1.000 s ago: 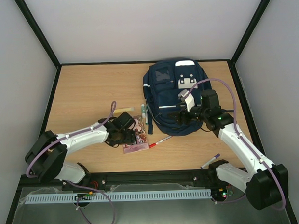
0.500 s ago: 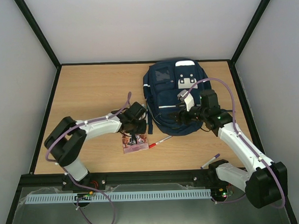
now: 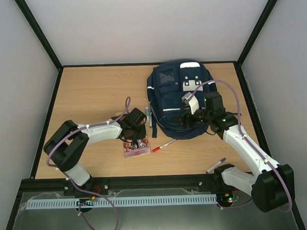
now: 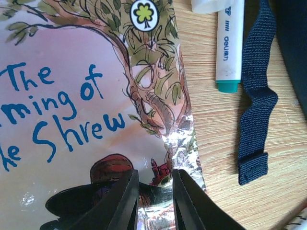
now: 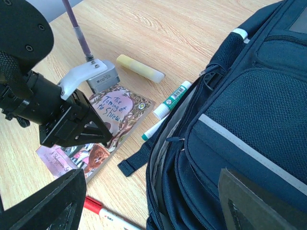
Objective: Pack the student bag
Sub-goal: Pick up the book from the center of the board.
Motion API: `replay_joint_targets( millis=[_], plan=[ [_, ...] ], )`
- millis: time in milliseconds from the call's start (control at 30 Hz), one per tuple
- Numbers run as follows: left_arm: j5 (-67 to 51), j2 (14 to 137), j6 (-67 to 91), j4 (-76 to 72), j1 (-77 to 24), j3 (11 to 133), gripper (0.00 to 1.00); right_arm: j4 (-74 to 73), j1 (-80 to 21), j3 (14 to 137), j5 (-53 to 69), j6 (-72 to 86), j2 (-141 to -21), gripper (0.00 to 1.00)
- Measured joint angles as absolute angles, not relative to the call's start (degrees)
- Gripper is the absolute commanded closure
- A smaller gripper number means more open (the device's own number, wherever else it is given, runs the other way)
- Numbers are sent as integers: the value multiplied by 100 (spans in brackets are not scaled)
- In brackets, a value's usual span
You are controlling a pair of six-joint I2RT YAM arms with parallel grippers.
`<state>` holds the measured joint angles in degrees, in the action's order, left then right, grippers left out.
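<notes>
The student bag (image 3: 180, 96) is a navy backpack lying at the back right, and its main zip gapes open (image 5: 168, 143). My right gripper (image 3: 186, 120) hovers open at that opening (image 5: 158, 206), holding nothing. A paperback, "The Taming of the Shrew" (image 3: 136, 147), lies flat left of the bag. My left gripper (image 3: 134, 137) stands over the cover's right side, just below the title, jaws drawn in to a narrow gap with only the cover (image 4: 72, 96) showing between them. Whether they pinch the book I cannot tell.
A white marker with a teal end (image 4: 229, 43) and a green-labelled stick (image 5: 172, 99) lie between book and bag, beside a loose bag strap (image 4: 256, 96). A yellow highlighter (image 5: 140, 68) lies behind the book. A red pen (image 3: 163, 145) and a purple pen (image 3: 216, 165) lie nearer me.
My left arm swung right onto the book and its jaws narrowed from wide to a slim gap. The book shifted slightly left. The right arm stayed put.
</notes>
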<state>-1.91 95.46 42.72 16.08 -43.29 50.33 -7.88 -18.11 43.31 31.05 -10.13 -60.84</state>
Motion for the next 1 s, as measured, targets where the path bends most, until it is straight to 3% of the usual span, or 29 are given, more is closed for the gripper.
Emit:
replay_joint_targets(
  millis=[167,367,433,467,500,533,800,867,933,1000],
  plan=[
    [-266,9419,4407,1350,-4281,4821,75,-790,-1811,4331,3111,-1013,-6110,24],
    [-250,9312,4394,1452,-4283,4821,60,-794,-1811,4331,3131,-1013,-6130,24],
    [-193,9131,4366,1629,-4283,4821,48,-797,-1811,4331,3142,-1015,-6130,24],
    [-158,9004,4324,1712,-4283,4821,37,-797,-1811,4331,3151,-1017,-6130,24],
    [-117,8853,4300,1791,-4283,4825,12,-799,-1811,4331,3164,-1022,-6136,24],
    [-60,8659,4235,1865,-4283,4834,2,-799,-1811,4331,3177,-1031,-6141,24],
    [681,7011,3975,1968,-4283,4906,1,-829,-1811,4265,3474,-1055,-6149,22],
    [972,6958,3938,2053,-4283,4982,1,-845,-1811,4252,3527,-1052,-6149,18],
    [1225,6997,3848,2102,-4283,4987,1,-854,-1811,4252,3514,-1031,-6149,0],
    [1396,6980,3712,2128,-4283,4925,1,-904,-1811,4281,3236,-967,-6152,1]
  ],
)
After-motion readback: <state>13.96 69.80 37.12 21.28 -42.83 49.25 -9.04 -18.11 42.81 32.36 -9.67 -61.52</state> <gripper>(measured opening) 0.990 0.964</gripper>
